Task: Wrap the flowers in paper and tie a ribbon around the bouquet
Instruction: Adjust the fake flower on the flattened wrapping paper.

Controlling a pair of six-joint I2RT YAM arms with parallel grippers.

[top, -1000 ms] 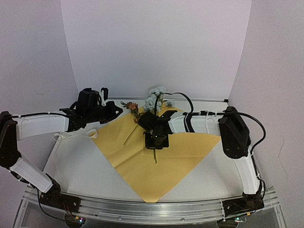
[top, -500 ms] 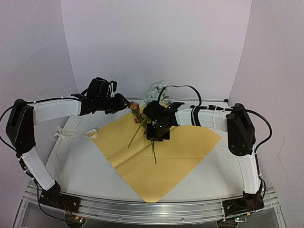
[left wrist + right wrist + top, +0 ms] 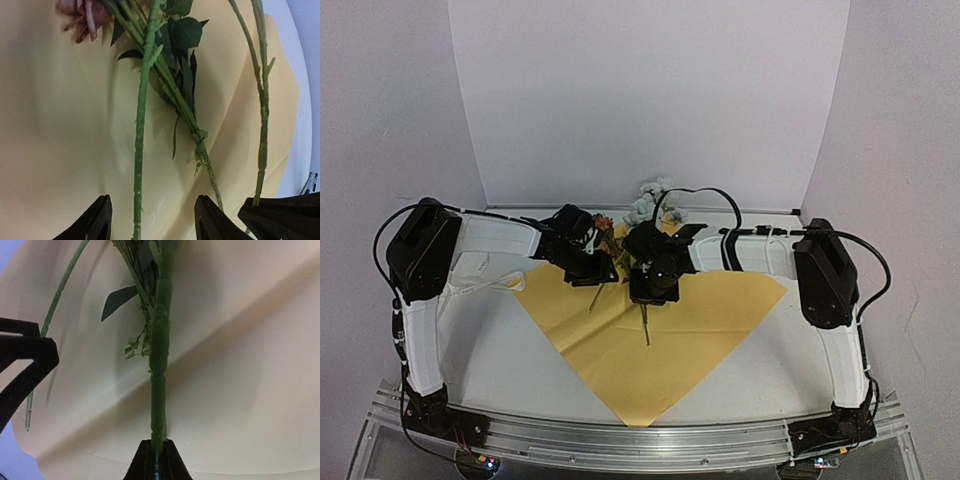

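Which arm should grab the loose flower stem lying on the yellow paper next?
Probably the left. The left gripper is open above the paper with the loose stem between its fingers, while the right gripper is shut on a thicker stem.

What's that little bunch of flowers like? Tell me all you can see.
The flowers are a small artificial-looking bunch: thin knobbly green stems, dark leaves, pale blue-grey blossoms at the far end, an orange-pink one beside them. The stems fan out loose over the yellow-tan paper, blossoms toward the back wall. The right gripper is shut on one thick stem's lower end; the open left gripper has another stem between its jaws, apparently untouched.
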